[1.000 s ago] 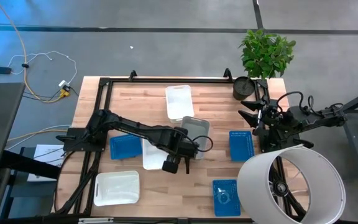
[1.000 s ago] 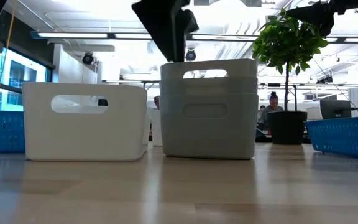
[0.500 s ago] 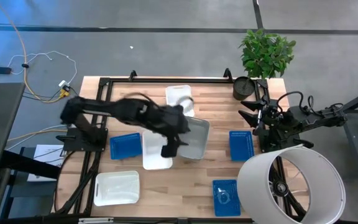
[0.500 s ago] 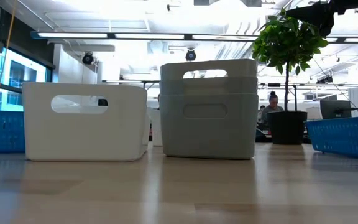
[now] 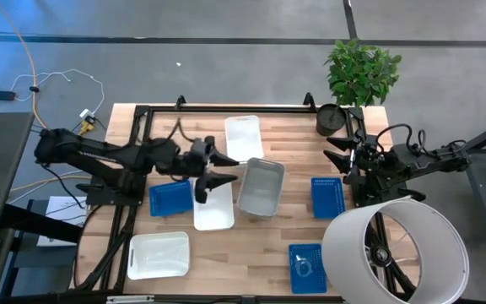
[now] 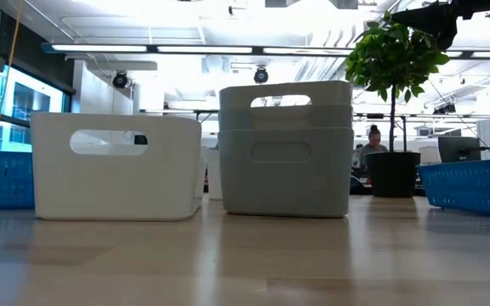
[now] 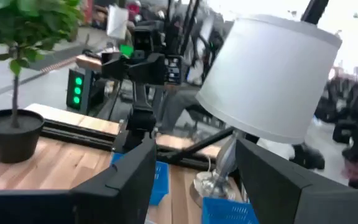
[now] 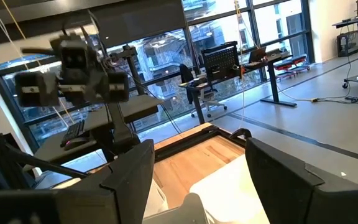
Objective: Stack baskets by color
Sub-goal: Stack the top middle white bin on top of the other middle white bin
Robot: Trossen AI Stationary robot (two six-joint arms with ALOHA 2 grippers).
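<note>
Your grey baskets (image 5: 260, 187) sit nested near the middle of the table, one inside the other, with a white basket (image 5: 213, 205) just to their left, a second white basket (image 5: 243, 137) at the far edge and a third white basket (image 5: 159, 254) near the front left. Blue mesh baskets lie apart: one blue basket (image 5: 169, 198) on the left, another blue basket (image 5: 327, 197) on the right, and a third blue basket (image 5: 307, 268) at the near right. Your left gripper (image 5: 205, 178) hangs above the white basket beside the grey stack, fingers spread apart and holding nothing; your right gripper (image 5: 342, 158) waits at the right side, jaws wide and empty. Judging by their thin walls, these bins should be light and fairly stiff, though smooth plastic may slip, so pinch a short end wall over its rim by the handle cut-out. Lift level, since nested ones could cling together.
</note>
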